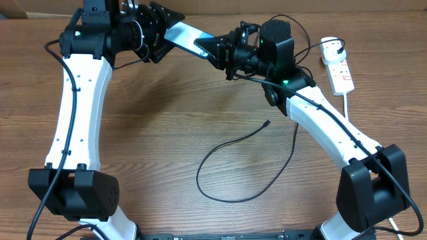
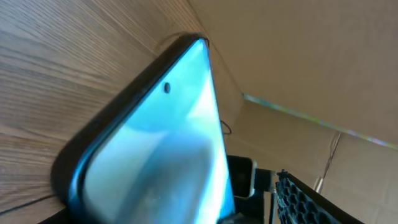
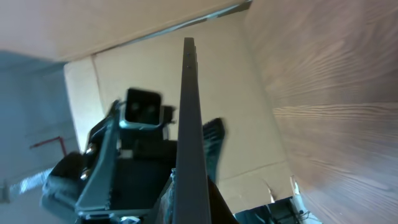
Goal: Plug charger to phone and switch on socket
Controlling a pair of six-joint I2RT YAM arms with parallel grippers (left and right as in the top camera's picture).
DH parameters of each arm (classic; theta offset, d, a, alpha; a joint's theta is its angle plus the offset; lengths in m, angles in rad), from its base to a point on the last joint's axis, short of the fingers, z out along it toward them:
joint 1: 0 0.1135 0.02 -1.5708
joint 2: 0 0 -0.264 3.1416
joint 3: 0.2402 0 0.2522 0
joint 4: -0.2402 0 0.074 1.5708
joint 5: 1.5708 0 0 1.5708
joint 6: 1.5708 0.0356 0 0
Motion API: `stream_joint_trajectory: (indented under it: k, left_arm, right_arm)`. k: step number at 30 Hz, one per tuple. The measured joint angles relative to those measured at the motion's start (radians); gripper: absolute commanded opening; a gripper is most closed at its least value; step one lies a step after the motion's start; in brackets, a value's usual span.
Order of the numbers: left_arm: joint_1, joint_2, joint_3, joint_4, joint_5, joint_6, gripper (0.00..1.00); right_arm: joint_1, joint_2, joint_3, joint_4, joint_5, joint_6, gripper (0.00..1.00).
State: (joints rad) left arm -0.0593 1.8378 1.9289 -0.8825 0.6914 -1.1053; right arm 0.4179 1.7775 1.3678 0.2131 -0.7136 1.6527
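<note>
The phone (image 1: 183,35), slim with a light blue screen and a dark edge, is held in the air at the back of the table between both grippers. My left gripper (image 1: 162,33) is part open at its left end. My right gripper (image 1: 212,48) is shut on its right end. The left wrist view shows the screen (image 2: 161,149) up close. The right wrist view shows the phone edge-on (image 3: 191,124). The charger cable (image 1: 227,200) lies looped on the table, its connector tip (image 1: 267,123) free. The white socket strip (image 1: 339,67) lies at the far right with a white plug (image 1: 341,46) in it.
The strip's thick white cord (image 1: 347,107) runs toward the front beside the right arm. A cardboard wall (image 2: 298,56) stands behind the table. The left arm's wrist and camera (image 3: 140,109) show in the right wrist view.
</note>
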Motion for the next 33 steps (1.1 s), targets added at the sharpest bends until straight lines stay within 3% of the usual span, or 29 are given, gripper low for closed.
stream_joint_trajectory:
  k: [6,12,23,33]
  left_arm:
    - [-0.005,0.000,0.000,0.000,0.019,-0.015,0.64]
    - [-0.005,0.000,0.000,-0.002,0.023,-0.028,0.49]
    - [-0.005,0.000,0.000,-0.009,0.024,-0.037,0.43]
    - [-0.005,0.000,0.000,-0.009,0.031,-0.045,0.45]
  right_arm:
    - [0.004,-0.001,0.000,0.007,-0.016,0.000,0.04]
    - [0.003,-0.001,0.000,0.008,-0.024,0.001,0.04]
    - [0.001,-0.002,0.000,0.011,-0.038,0.044,0.04]
    - [0.002,-0.002,0.000,0.011,-0.041,0.054,0.05]
